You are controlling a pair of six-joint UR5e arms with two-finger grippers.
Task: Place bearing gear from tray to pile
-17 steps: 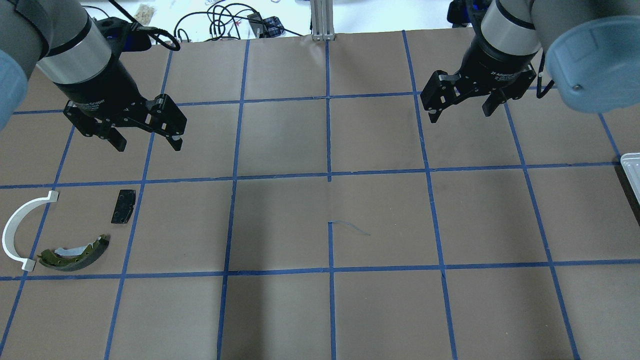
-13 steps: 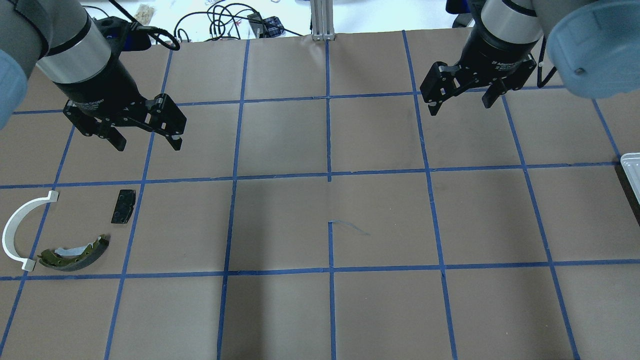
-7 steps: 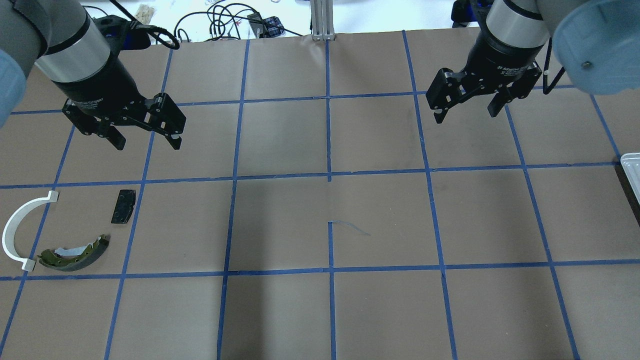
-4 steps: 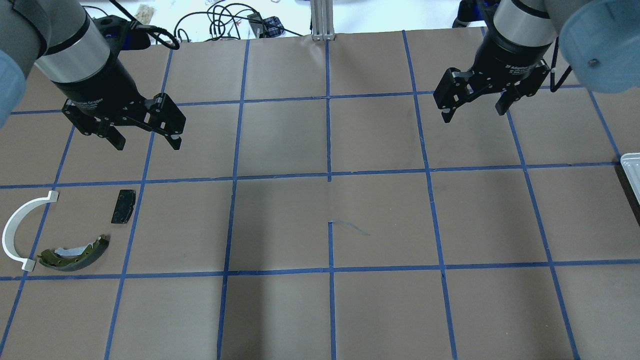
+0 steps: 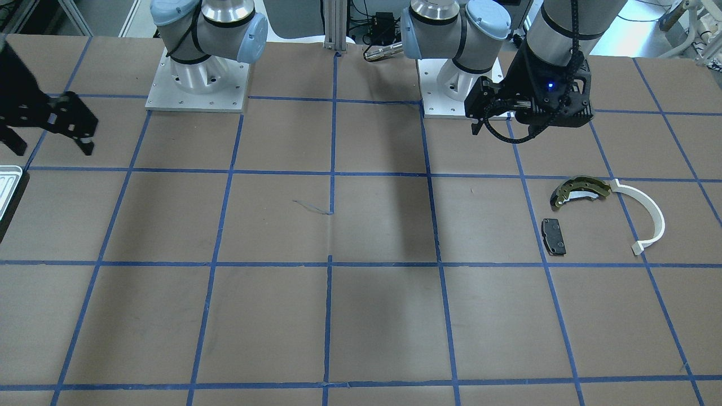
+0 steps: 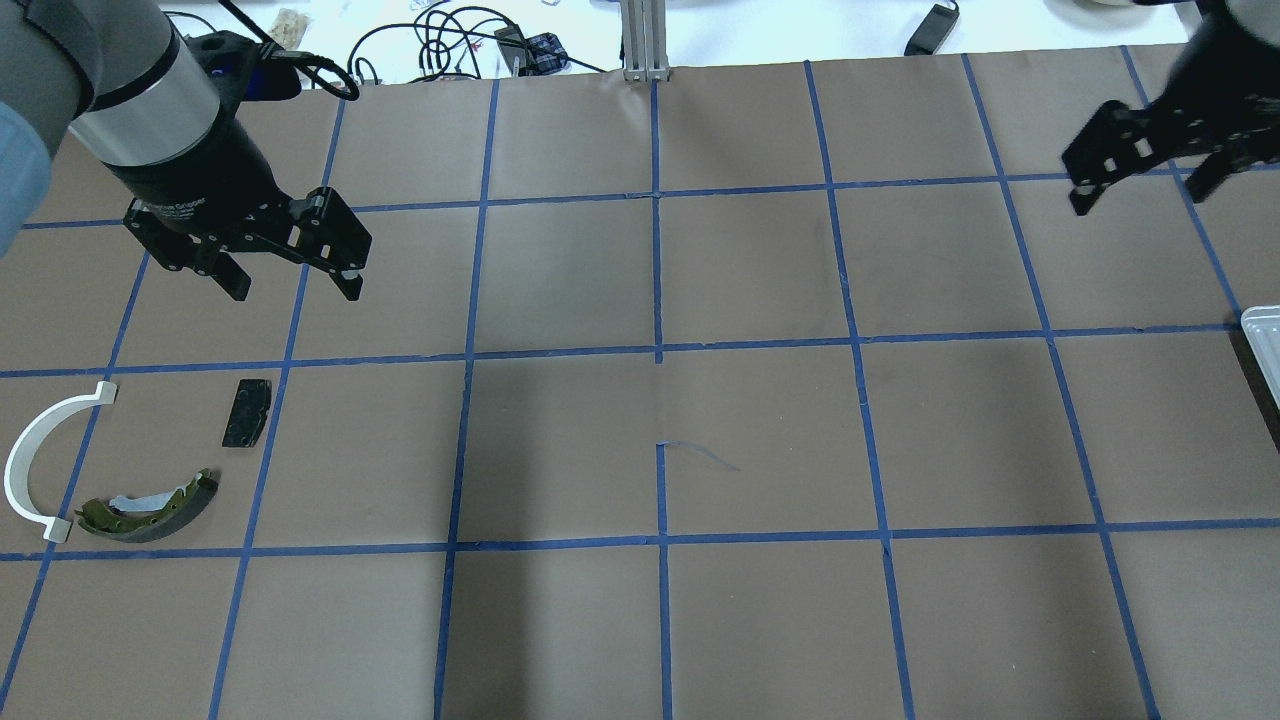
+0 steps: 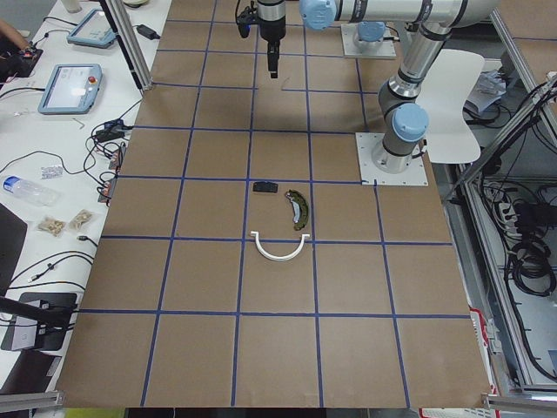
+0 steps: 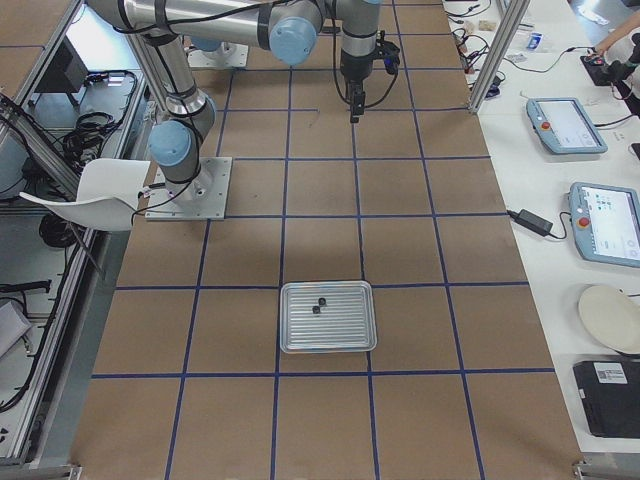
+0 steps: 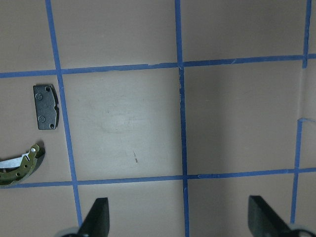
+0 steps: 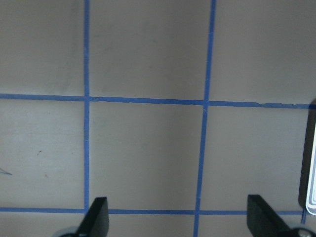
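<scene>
Silver ribbed tray [image 8: 300, 335] on the table [image 6: 760, 620] holds two small dark bearing gears [image 8: 322, 300] toward its robot-side edge. Both pincers hang released: the right pincer [image 6: 1140, 195] near the tray, the left pincer [image 6: 296, 290] well away from it, by the black brake pad [image 6: 246, 412].

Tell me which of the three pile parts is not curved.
The small black rectangular brake pad: it is a blocky rectangle, while the brass-and-dark brake shoe and the long white plastic arc both bend.
</scene>
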